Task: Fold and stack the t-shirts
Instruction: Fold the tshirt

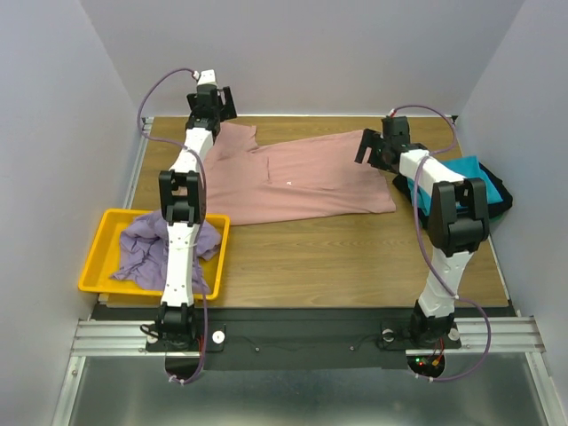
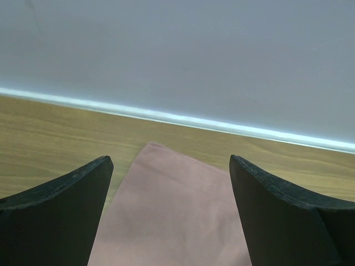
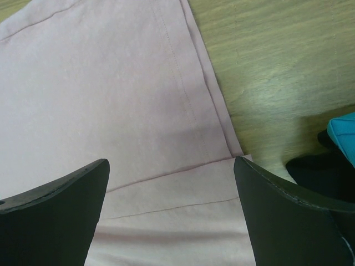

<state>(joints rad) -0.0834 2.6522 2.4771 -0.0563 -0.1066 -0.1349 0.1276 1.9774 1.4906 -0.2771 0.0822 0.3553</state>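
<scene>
Left gripper (image 2: 169, 159) and right gripper (image 3: 171, 160), jaws wide, empty, seemingly just above pink t-shirt (image 1: 302, 182)

Wooden table (image 1: 355, 257), brown grain, bare along the near middle. Bears a dusty pink t-shirt (image 1: 302, 182) spread flat across the far half, stitched hem toward the right, one sleeve reaching toward the far left corner. Carries a yellow bin (image 1: 91, 257) at the near left corner, set slightly askew to the table's edge. Holds a black t-shirt (image 1: 499, 191) folded under a blue one at the right edge, near the pink hem, well apart from the bin.
</scene>
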